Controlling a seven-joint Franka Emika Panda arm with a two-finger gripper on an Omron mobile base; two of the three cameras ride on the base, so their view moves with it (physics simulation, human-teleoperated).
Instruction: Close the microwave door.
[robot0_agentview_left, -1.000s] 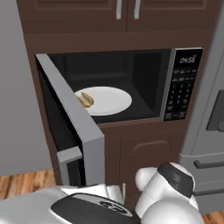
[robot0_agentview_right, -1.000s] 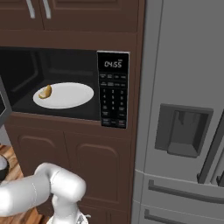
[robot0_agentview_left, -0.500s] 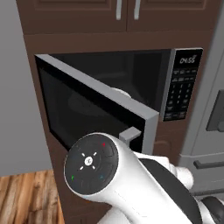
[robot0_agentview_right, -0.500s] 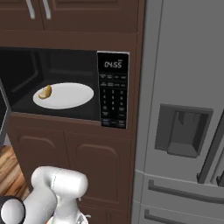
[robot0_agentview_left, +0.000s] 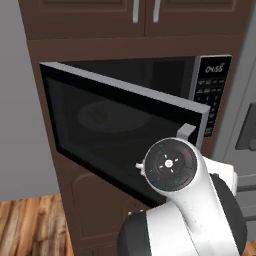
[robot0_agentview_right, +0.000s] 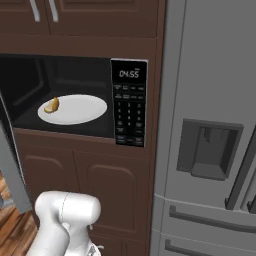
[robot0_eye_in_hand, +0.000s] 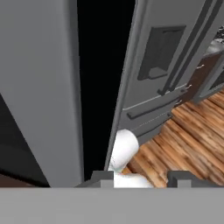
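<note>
Door partway home, not latched yet!

In the left base view the door (robot0_agentview_left: 120, 130) stands at a slant across the microwave (robot0_agentview_left: 150, 80), hinged at the left edge, its handle (robot0_agentview_left: 186, 133) end well out from the keypad (robot0_agentview_left: 214, 92) side. From the right, the cavity gapes open, plate (robot0_agentview_right: 75, 109) and a bit of food (robot0_agentview_right: 51, 105) in plain sight, so I'd judge the swing roughly half done: the rest of the arc and the final press shut remain. The arm's big white joint (robot0_agentview_left: 170, 165) blocks the door's lower right corner, hiding any contact point. The jaws sit well apart, holding nothing I can make out; the gripper (robot0_eye_in_hand: 142, 178) shows as two tips at the hand view's bottom, facing the fridge (robot0_eye_in_hand: 162, 65) and floor (robot0_eye_in_hand: 183, 140).
</note>
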